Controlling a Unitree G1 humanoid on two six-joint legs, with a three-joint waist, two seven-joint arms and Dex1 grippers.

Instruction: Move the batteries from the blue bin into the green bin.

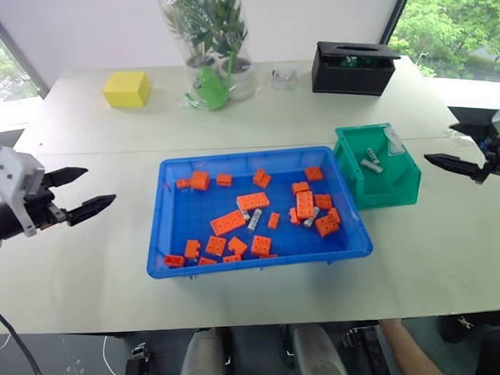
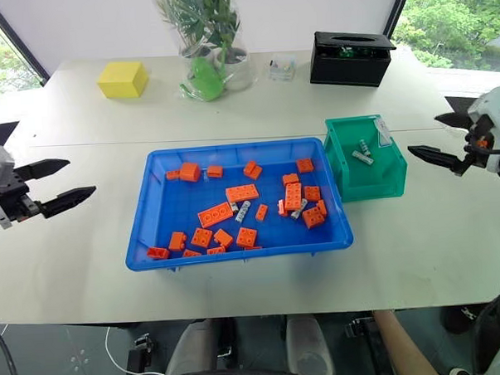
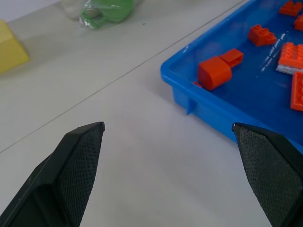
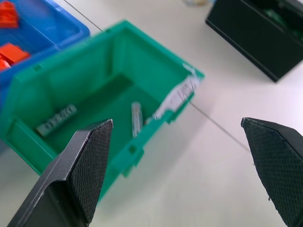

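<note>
The blue bin lies mid-table with many orange bricks in it. Three grey batteries lie among the bricks. The green bin stands against the blue bin's right end, and two more batteries lie on its floor. My left gripper hovers open over bare table left of the blue bin, pointing toward it. In the left wrist view that gripper faces the bin's corner. My right gripper is open to the right of the green bin and holds nothing.
Along the table's far side stand a yellow block, a wrapped plant, a small clear container and a black box. Bare table lies on both sides of the bins. A person's arm shows below the near edge.
</note>
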